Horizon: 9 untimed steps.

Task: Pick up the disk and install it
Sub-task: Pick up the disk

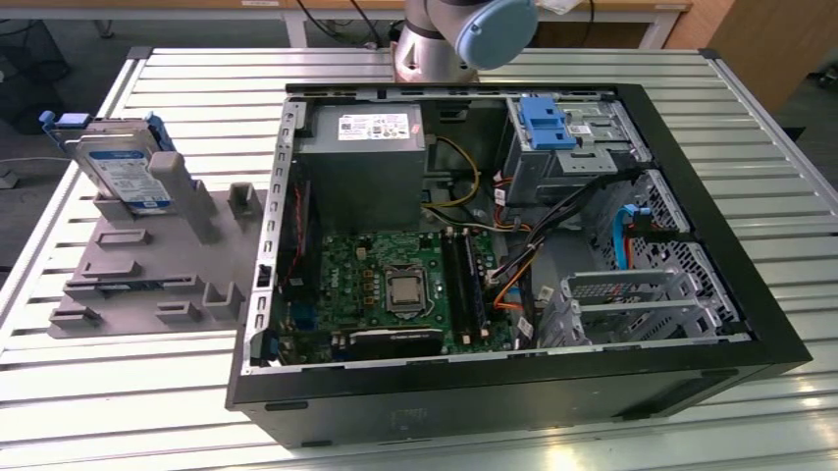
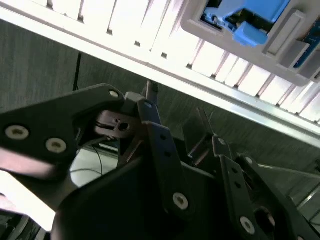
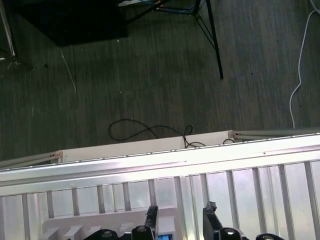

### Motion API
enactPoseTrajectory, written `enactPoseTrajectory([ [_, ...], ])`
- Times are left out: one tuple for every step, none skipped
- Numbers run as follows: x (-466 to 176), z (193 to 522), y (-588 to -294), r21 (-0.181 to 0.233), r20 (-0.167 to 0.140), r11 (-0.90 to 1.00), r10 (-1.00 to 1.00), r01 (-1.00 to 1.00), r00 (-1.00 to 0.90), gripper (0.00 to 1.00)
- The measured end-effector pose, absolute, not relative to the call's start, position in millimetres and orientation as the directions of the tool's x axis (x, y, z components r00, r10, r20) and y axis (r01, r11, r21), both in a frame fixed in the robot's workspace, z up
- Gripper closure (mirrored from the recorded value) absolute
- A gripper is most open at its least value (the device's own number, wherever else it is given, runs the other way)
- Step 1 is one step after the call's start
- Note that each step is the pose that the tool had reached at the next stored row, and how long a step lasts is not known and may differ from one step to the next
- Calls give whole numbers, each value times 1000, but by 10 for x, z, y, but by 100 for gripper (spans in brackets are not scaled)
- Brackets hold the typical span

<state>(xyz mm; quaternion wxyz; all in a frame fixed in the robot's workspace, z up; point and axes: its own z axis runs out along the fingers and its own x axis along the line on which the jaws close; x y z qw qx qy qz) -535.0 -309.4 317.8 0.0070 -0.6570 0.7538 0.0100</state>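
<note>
The disk (image 1: 122, 169), a silver drive with a white-and-blue label in a bright blue carrier, leans upright in a grey holder (image 1: 144, 265) on the table, at the exterior view's left. In the second wrist view, its blue carrier (image 2: 247, 20) shows beyond my gripper (image 2: 185, 122), well apart from it. In both wrist views the two dark fingers stand apart with nothing between them. In the first wrist view my gripper (image 3: 181, 216) hangs over the slatted table near its edge, with a bit of the blue carrier (image 3: 163, 235) by one fingertip (image 3: 151, 215).
An open computer case (image 1: 733, 245) fills the middle of the slatted table (image 1: 131, 392), with motherboard (image 1: 392, 285), power supply (image 1: 360, 147), a blue latch (image 1: 550, 123) and a metal drive cage (image 1: 629, 294). Beyond the table edge (image 3: 150, 157) lie dark floor and cables (image 3: 145, 131).
</note>
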Motion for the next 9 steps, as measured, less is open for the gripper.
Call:
enactPoseTrajectory([
  [-5349, 3183, -3094, 6, -24, 137, -990, -991, -137, 53],
  [-5349, 3185, -3094, 6, -24, 137, -990, -991, -137, 53],
  [-5349, 3185, -3093, 6, -24, 137, -990, -991, -137, 53],
  [-5349, 3185, -3093, 6, -24, 137, -990, -991, -137, 53],
  [-5349, 3189, -3094, 6, -24, 137, -990, -991, -137, 53],
  [-5350, 3192, -3094, 6, -24, 137, -990, -991, -137, 53],
  [-5349, 3192, -3094, 6, -24, 137, -990, -991, -137, 53],
  [-5349, 3192, -3094, 6, -24, 137, -990, -991, -137, 53],
  [-5350, 3195, -3094, 6, -24, 137, -990, -991, -137, 53],
])
